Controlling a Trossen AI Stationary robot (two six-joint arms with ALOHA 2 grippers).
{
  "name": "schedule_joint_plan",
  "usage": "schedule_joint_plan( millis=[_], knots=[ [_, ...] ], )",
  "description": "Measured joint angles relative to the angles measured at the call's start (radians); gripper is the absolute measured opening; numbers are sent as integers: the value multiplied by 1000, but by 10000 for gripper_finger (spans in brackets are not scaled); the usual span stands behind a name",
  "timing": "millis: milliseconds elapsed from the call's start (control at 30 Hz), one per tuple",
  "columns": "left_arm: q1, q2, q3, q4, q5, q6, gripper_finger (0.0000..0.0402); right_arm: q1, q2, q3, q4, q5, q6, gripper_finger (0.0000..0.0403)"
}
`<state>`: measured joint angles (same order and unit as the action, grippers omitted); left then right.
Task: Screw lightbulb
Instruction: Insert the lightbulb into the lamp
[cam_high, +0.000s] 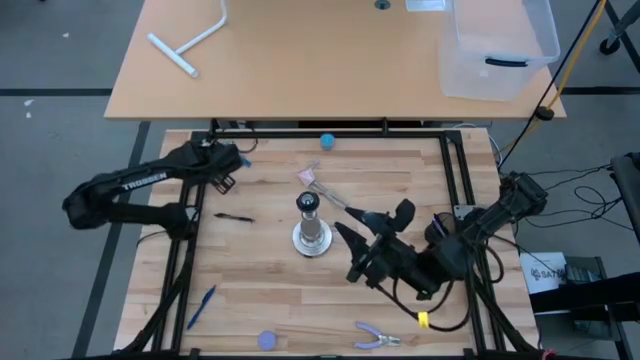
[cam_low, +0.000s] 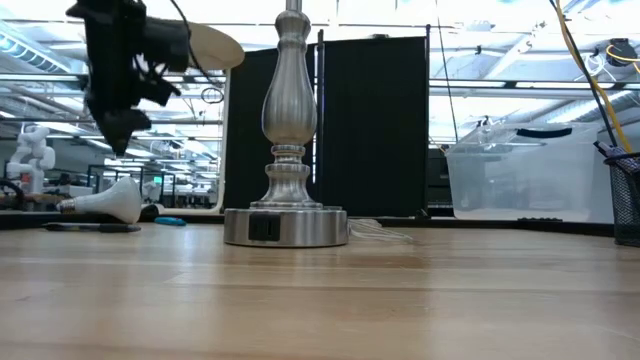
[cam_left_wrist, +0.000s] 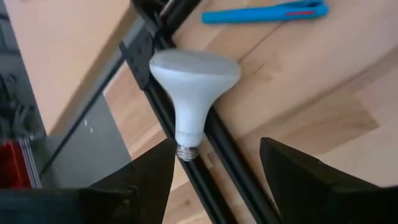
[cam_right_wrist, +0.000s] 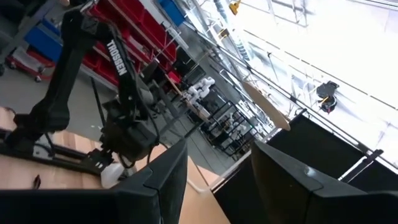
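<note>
Nothing screwed yet: lightbulb (cam_left_wrist: 194, 93) lies on surface (cam_high: 260, 290) w/ left gripper (cam_left_wrist: 214, 165) fingers spread wide over it, not gripped; lamp stand (cam_high: 311, 232) sits bare; right gripper (cam_high: 375, 240) fingers part-open, empty.

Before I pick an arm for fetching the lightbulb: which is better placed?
Left. Its claw is open right over the lightbulb, which lies at the table's far-left edge. The right claw sits beside the lamp, far from it.

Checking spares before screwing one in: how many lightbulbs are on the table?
1. The white frosted lightbulb lies on its side at the table's back left edge, by the black frame rail, under the open left gripper. No others visible.
</note>
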<state>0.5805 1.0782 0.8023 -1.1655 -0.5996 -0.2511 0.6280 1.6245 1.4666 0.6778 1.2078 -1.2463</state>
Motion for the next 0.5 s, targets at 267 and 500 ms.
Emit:
schedule_joint_plan(
  millis=[267, 500],
  knots=[
    [222, 0, -42, 69, 68, 188, 241, 21, 0, -1, -2, 50, -17, 171],
    [267, 0, -42, 75, 69, 236, 241, 22, 1, -1, -11, 53, 0, 171]
  ],
)
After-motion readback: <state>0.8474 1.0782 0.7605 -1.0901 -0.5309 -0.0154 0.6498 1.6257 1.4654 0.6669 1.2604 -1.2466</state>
